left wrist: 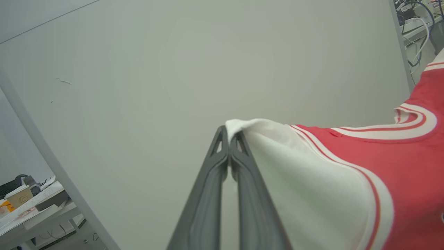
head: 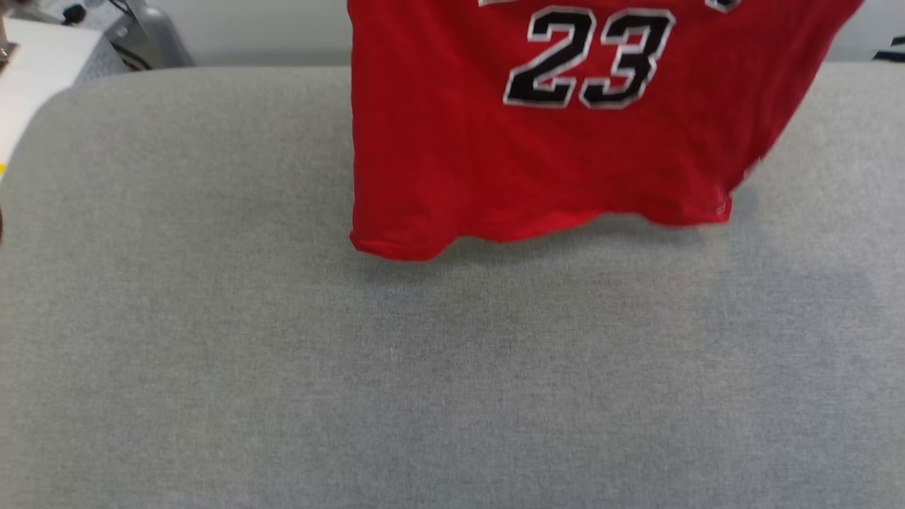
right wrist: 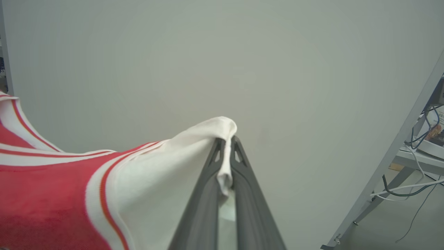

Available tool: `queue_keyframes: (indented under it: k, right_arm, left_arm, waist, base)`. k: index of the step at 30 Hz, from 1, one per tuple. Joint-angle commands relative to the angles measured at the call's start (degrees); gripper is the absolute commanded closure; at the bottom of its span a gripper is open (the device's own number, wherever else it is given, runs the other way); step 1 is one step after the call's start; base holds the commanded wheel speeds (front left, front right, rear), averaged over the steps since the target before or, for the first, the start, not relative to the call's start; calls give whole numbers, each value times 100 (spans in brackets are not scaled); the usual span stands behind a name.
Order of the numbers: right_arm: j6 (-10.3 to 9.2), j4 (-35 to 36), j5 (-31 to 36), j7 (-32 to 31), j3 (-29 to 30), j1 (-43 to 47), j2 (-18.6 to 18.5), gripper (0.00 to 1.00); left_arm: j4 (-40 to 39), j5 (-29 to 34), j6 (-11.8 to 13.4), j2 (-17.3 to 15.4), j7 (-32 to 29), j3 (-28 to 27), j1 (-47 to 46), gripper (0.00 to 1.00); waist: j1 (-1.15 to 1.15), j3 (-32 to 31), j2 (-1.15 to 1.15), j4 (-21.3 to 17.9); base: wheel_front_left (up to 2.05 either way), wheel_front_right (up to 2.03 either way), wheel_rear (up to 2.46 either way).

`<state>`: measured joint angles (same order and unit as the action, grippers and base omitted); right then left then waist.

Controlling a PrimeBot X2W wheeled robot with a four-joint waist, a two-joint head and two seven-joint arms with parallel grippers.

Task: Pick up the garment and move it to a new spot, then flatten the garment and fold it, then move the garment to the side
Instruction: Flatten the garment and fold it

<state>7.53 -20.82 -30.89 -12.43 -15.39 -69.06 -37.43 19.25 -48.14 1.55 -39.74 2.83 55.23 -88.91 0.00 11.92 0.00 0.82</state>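
The garment point(head: 537, 148), a red jersey with a black white-outlined 23, hangs in the air at the top of the head view. Its bottom hem hangs free above the grey surface point(head: 424, 367). In the left wrist view my left gripper point(left wrist: 229, 133) is shut on the white sleeve point(left wrist: 298, 173), with the red body and striped trim stretching off to the right. In the right wrist view my right gripper point(right wrist: 226, 140) is shut on the other white sleeve point(right wrist: 166, 166), whose cloth is pinched between the fingers. The jersey point(right wrist: 41, 187) is held spread between both grippers.
The grey cloth-covered surface spans the head view, with its far edge near a pale wall point(head: 247, 28). A white desk point(head: 35, 71) and grey equipment point(head: 148, 35) stand at the far left. Desks with cables point(right wrist: 416, 156) show at the edges of the wrist views.
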Motion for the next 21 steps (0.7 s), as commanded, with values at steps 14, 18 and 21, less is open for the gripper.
queue_keyframes:
  k: [14, 18, 21]
  right_arm:
    - [-4, -1322, 695, 478, -242, -2334, 623, 100]
    - [-4, -1721, 807, 733, -358, -2716, 753, 100]
    - [-4, -2002, 837, 883, -564, -2822, 889, 100]
  left_arm:
    - [1870, 603, -190, 865, 815, -216, -1776, 100]
    - [2312, 680, -296, 1032, 1017, -246, -2018, 100]
    - [2612, 679, -378, 1079, 1132, -321, -2033, 100]
  waist:
    - [0, 1735, 0, -156]
    - [0, 1953, 0, -176]
    - [0, 2060, 0, -231]
  base:
    - [0, 0, 0]
    - [0, 0, 0]
    - [0, 0, 0]
